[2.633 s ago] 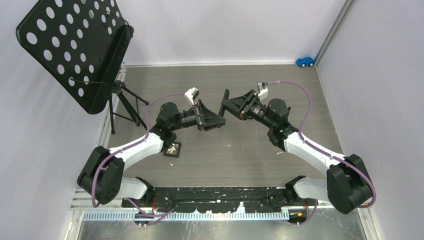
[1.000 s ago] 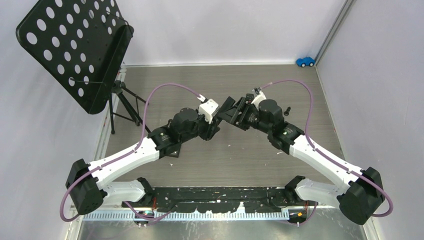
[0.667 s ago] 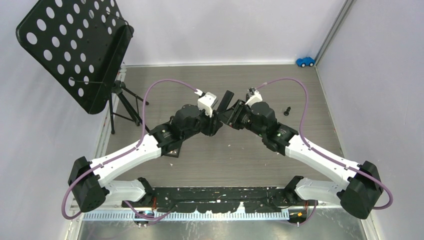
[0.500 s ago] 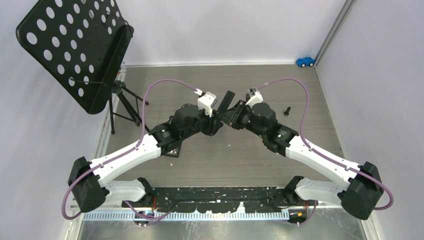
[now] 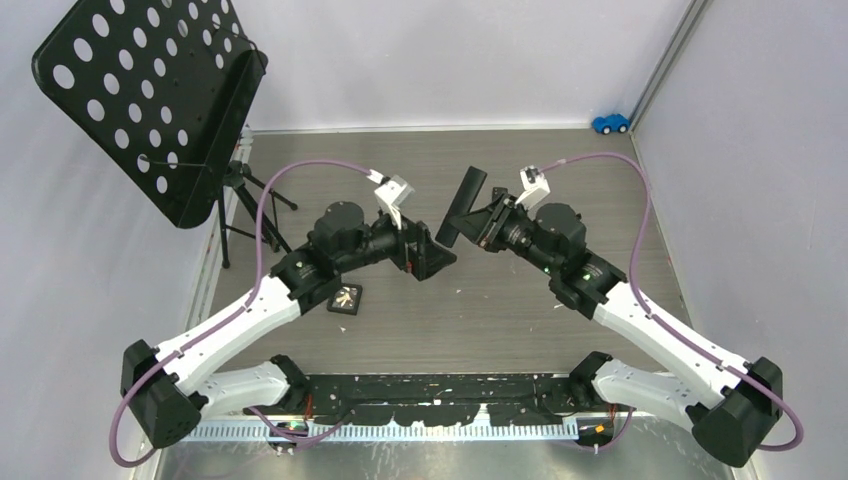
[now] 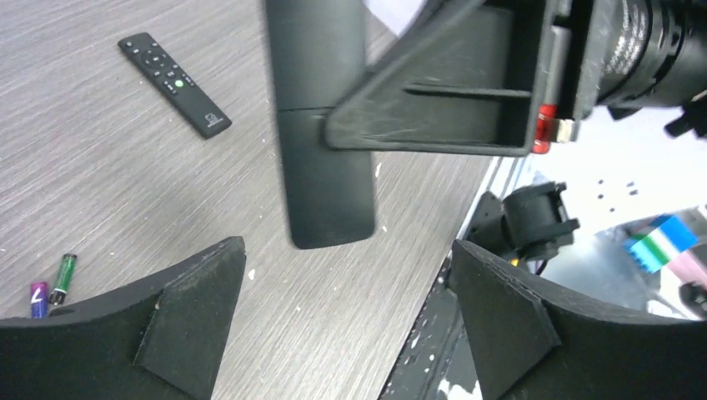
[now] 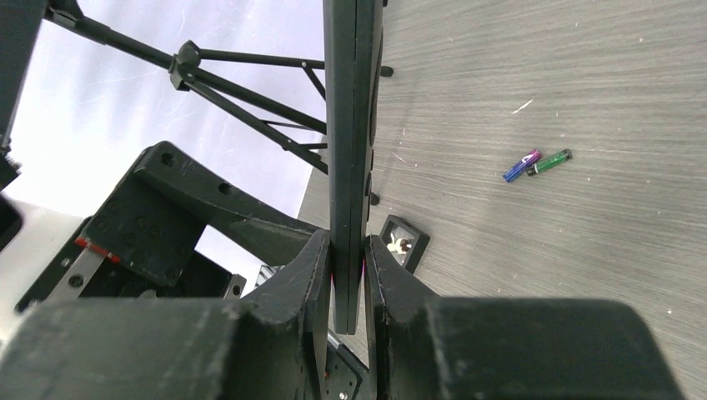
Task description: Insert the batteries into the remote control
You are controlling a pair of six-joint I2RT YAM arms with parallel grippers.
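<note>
Presenting remote control point(image 7: 351, 100), clamped edge-on in right tool point(image 7: 347, 243); left tool point(image 6: 346, 254) gaping, empty; batteries point(image 6: 52, 286) lying on worktop point(image 6: 125, 183), 8 o'clock in left wrist view; next: probably reaching left tool to the held remote

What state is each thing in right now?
Left jaws: open, empty.
Right jaws: shut on a remote, held in the air.
Other remote: flat on table, buttons up.
Batteries: two, loose on table, not loaded.
</note>
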